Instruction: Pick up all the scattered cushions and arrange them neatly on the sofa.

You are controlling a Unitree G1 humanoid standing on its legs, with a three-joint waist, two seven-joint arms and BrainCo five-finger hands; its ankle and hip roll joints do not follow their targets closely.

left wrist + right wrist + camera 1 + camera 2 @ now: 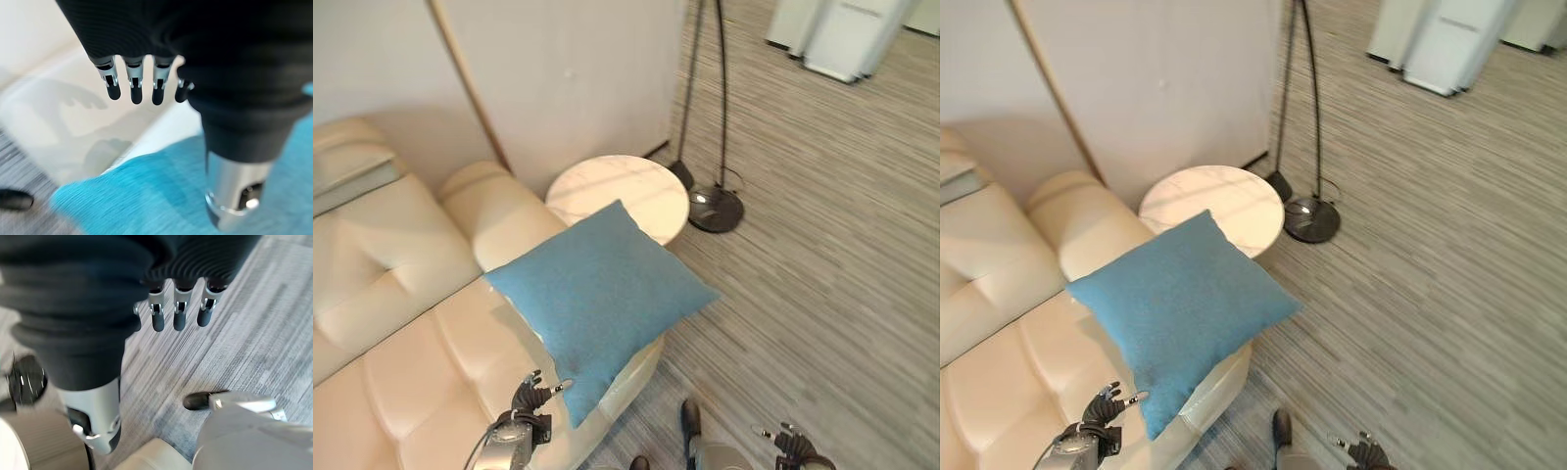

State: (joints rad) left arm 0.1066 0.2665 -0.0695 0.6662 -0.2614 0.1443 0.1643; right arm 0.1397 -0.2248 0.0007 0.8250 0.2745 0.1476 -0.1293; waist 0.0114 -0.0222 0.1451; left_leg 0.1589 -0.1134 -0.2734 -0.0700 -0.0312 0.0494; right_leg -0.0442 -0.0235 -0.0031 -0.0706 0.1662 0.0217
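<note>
Blue cushion (599, 299) lies on the cream sofa (411, 362), over the seat's front edge beside the armrest, one corner hanging past the edge toward the floor (822, 255). Its far corner overlaps the round marble side table (617, 191) in the head views; can't tell if it touches. Left hand (530, 399) is over the seat just beside the cushion's near corner, fingers relaxed and spread, holding nothing; its wrist view shows straight fingers (135, 87) above the cushion and seat. Right hand (793, 446) hangs low over the floor, fingers loose, empty. Floor lamp base (716, 208) sits on the floor next to the table.
</note>
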